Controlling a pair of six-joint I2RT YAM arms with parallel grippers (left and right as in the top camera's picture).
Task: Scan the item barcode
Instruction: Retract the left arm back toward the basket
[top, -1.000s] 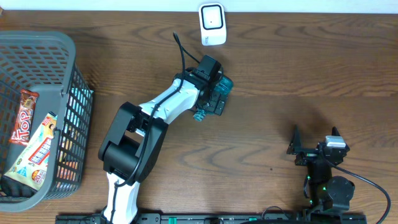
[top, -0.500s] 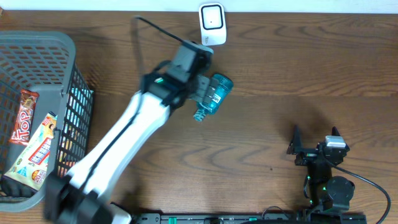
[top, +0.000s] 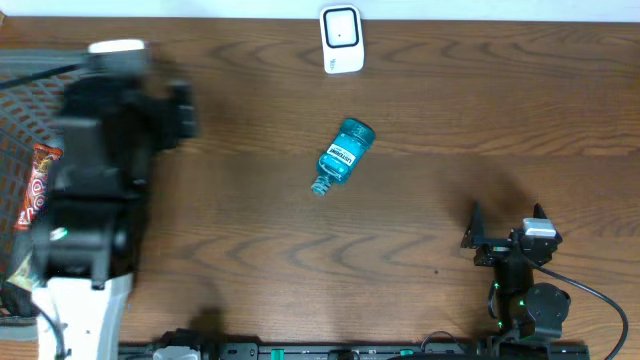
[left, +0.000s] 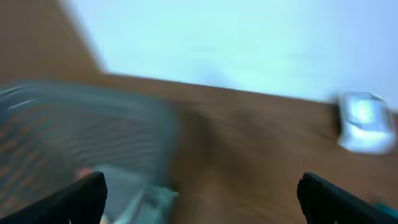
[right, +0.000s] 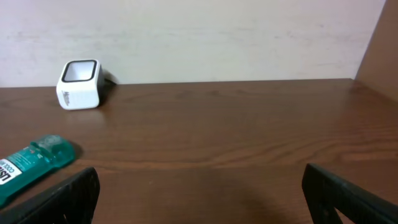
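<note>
The teal mouthwash bottle (top: 343, 157) lies on its side on the table (top: 450, 120), near the white scanner (top: 341, 38) and on the robot's side of it, clearly apart from it; its base points roughly toward the scanner and its cap away; a white label faces up, but no barcode can be made out on it.

Nothing grips the bottle; the left pincer (left: 199, 190) stands wide with nothing between its fingers, and its camera looks, heavily blurred, at the grey basket (top: 30, 60) with the scanner off at the right edge of its view; the left arm (top: 95, 180) hangs over that basket, well to the left of the scanner; a red snack bar (top: 35, 185) shows inside beside it. The right pincer (right: 199, 180) is likewise wide and holds nothing, parked well away from the scanner at the near right of the table, facing it across bare wood.

As a judgement: the bottle is out of the basket and set down by the scanner, so its part looks finished or set aside, though whether a scan registered cannot be told; with goods left in the basket and the left arm above them, picking another item and presenting it to the scanner seems to be what remains.
</note>
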